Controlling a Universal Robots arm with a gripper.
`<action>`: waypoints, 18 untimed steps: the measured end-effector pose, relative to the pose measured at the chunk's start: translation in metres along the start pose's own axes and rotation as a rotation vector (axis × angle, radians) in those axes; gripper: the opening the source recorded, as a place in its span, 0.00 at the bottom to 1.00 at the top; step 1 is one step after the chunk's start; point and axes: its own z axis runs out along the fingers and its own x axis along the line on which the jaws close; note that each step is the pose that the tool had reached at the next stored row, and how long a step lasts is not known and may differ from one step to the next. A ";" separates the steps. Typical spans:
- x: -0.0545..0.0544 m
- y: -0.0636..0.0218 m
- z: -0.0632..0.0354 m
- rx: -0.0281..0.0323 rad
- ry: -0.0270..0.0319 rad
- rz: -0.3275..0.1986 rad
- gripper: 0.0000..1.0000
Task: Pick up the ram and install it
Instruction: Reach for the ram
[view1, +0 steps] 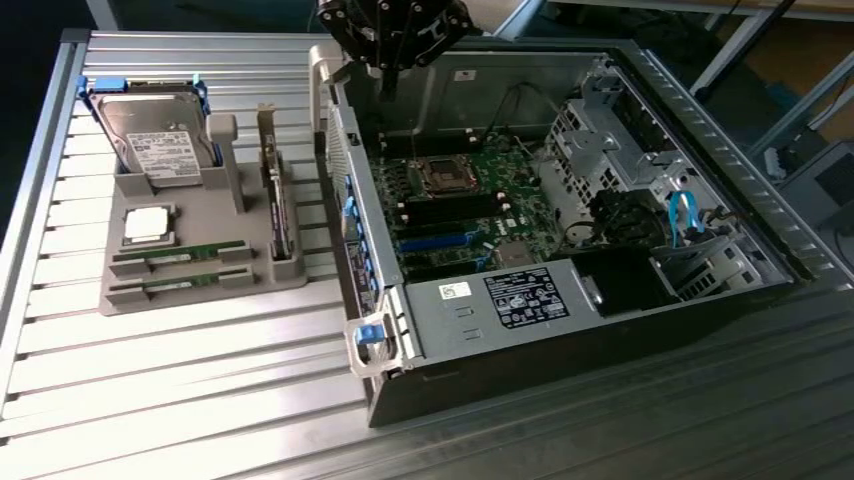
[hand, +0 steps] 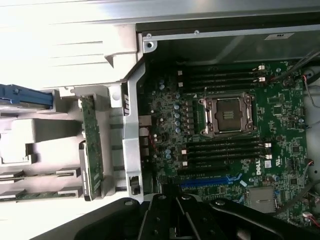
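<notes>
Two ram sticks, thin green boards, lie in slots at the front of the grey holder (view1: 187, 215): one ram stick (view1: 180, 256) behind the other (view1: 174, 286). In the wrist view both show edge-on (hand: 37, 174) (hand: 35, 195). My gripper (view1: 388, 88) hangs high over the back left corner of the open computer case (view1: 561, 330), well away from the holder. Its black fingers (hand: 167, 212) meet, shut with nothing between them. Below lies the green motherboard (hand: 165, 107) with dark empty memory slots (hand: 225, 149) on both sides of the processor socket (hand: 227, 115).
The holder also carries a hard drive (view1: 154, 135), a square silver processor (view1: 147, 224) and a dark expansion card (view1: 278, 205) standing on edge. The case's raised side wall (view1: 350, 200) stands between holder and motherboard. Drive cage and blue cables (view1: 683, 218) fill the case's right part.
</notes>
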 end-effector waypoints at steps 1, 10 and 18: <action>0.004 -0.0003 -0.0001 0.0000 0.0000 0.000 0.10; 0.025 -0.0019 -0.0007 0.0000 0.0000 0.000 0.10; 0.043 -0.0032 -0.0012 0.0001 0.0001 0.000 0.10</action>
